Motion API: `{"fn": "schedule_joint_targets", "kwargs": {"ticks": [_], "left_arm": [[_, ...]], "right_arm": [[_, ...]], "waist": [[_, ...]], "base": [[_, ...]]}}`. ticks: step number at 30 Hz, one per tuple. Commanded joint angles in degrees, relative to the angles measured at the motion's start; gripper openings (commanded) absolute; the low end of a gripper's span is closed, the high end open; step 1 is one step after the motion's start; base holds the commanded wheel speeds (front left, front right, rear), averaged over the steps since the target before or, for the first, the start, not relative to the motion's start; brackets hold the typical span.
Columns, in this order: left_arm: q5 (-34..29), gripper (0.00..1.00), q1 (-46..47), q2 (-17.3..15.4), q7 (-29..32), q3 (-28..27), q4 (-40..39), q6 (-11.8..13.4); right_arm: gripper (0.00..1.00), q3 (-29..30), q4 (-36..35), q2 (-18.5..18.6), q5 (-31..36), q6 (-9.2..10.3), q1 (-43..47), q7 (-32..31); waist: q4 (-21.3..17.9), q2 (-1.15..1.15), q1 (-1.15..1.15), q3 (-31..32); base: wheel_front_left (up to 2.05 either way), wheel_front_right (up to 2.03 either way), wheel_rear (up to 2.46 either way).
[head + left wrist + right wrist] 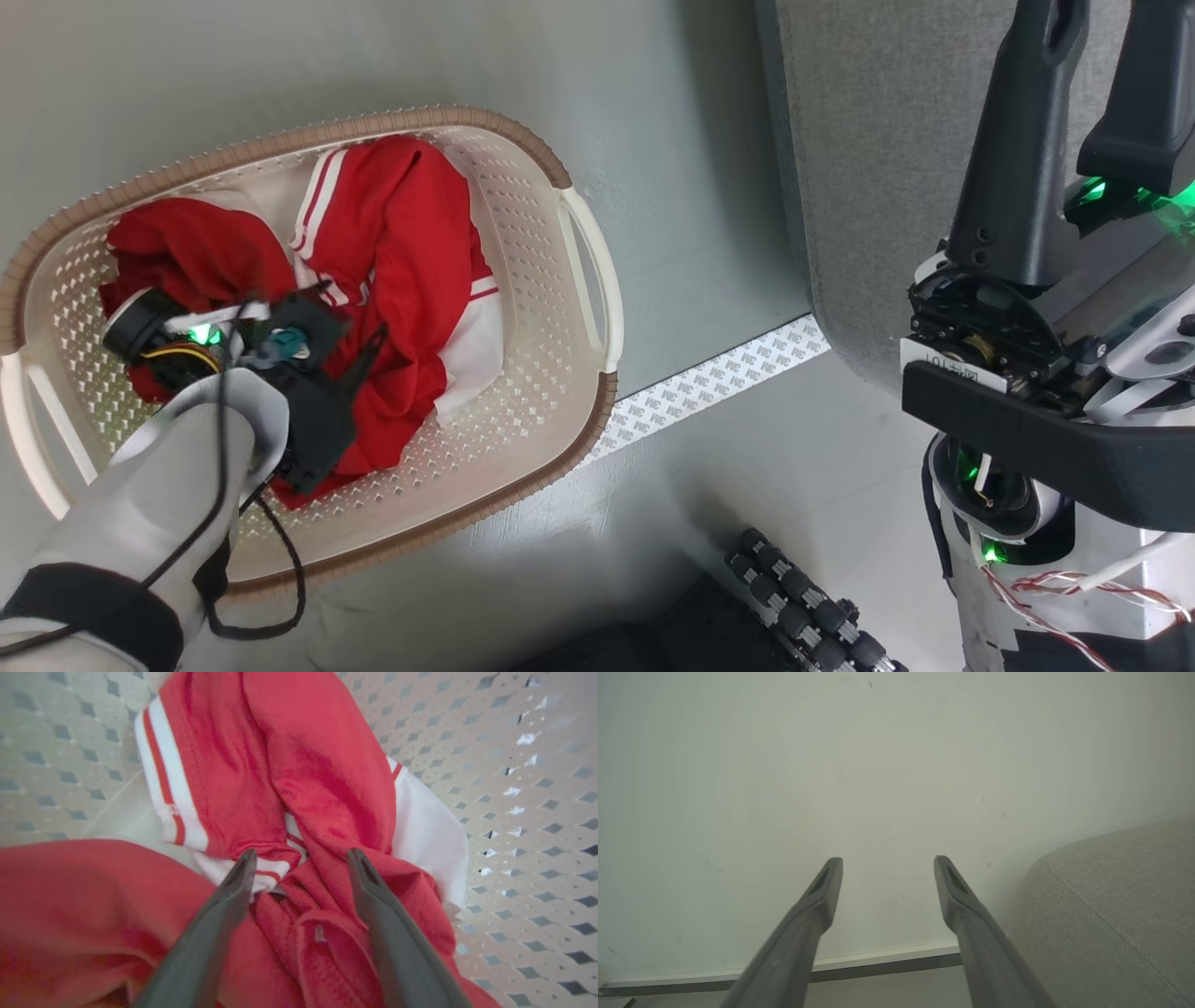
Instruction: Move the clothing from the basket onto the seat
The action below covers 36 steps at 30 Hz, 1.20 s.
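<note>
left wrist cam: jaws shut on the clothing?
No: the left gripper stands open, fingers astride a fold of the clothing in the basket.

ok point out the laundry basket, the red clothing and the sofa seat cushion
laundry basket (537, 308), head view, bare perforated inner wall on its right side
red clothing (401, 233), head view, middle of the red fabric heap in the basket
sofa seat cushion (1120, 896), right wrist view, grey woven top near its rounded edge

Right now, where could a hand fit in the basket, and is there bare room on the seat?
Bare basket bottom runs between the clothing and the right-side handle. The visible part of the seat is bare, and so is the floor between basket and seat. The basket's middle and left are crowded: piled clothing, with the open left hand at it.
</note>
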<state>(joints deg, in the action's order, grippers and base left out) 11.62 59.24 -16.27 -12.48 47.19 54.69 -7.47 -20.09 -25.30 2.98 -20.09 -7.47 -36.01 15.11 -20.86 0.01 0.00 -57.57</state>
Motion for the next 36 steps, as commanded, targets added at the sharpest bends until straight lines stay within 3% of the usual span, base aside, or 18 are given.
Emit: {"fn": "schedule_joint_targets", "kwargs": {"ticks": [1,14,24,36], "left_arm": [[0.28,1.0,0.72,0.14,1.29,1.81,2.0,0.0],[3.24,1.0,6.44,1.59,3.37,10.91,8.6,0.06],[2.04,1.0,8.25,5.22,3.59,12.39,13.51,4.41],[2.21,1.0,11.08,6.88,1.94,12.46,15.91,9.8]], "right_arm": [[1.0,0.14,-0.28,-0.15,-0.28,-0.04,-0.95,0.01],[1.0,0.56,-0.87,-0.15,-1.26,-0.04,-0.27,0.0],[1.0,0.21,-0.5,-0.14,-3.05,-0.04,0.2,0.0],[1.0,0.65,-0.38,-0.15,-3.58,-0.04,0.98,0.0]], "waist": [[0.04,-0.01,0.0,-0.51],[0.39,-0.01,0.0,-1.3],[0.01,-0.01,0.0,-1.04],[-0.15,-0.01,0.0,-1.1]], "base": [[0.0,0.0,0.0],[0.0,0.0,0.0],[0.0,0.0,0.0],[0.0,0.0,0.0]]}}
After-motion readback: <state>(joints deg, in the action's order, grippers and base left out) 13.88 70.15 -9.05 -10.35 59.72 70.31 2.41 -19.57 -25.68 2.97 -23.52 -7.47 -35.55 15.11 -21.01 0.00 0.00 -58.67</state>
